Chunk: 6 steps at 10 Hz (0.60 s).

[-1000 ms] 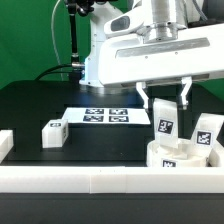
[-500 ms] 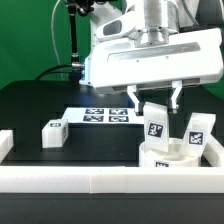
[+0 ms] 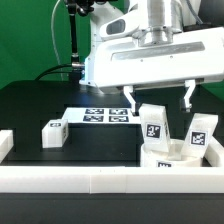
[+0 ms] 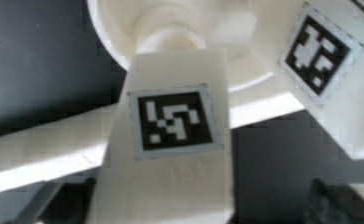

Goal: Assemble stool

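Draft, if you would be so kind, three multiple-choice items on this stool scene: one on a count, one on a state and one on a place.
1. How many upright legs stand on the seat?
A. one
B. two
C. four

2. How is the gripper?
A. shut on a leg
B. open
C. shut on nothing

3. Where does the loose leg lie?
A. on the table, toward the exterior view's left
B. on the seat
C. between the gripper's fingers

Key:
1 B: two tagged blocks rise from the seat.
2 B: the fingers hang wide apart on either side of one upright leg.
3 A: it rests alone on the black table, well away from the seat.
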### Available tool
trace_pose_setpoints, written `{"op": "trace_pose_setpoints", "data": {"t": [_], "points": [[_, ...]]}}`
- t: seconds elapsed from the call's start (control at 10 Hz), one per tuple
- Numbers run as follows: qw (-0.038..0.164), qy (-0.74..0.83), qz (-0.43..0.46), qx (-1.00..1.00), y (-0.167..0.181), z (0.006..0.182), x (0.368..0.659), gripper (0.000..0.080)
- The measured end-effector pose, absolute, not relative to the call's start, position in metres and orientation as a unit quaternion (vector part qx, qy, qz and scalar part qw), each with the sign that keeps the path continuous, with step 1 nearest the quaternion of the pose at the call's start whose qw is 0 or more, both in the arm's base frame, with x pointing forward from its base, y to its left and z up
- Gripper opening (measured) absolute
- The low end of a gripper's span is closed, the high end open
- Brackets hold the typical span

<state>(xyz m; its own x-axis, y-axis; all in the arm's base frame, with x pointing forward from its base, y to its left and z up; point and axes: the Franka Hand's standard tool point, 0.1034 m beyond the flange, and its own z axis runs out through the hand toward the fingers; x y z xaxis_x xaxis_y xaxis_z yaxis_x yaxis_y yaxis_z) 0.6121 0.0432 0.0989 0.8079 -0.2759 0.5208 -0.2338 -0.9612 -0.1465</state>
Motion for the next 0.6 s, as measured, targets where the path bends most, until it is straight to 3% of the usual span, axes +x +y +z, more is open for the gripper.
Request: {"op": "trace_pose_setpoints", "data": {"t": [0.6], "points": [[0.034, 0.109, -0.265, -0.958, 0.023, 0.133, 0.621, 0.0649]]}}
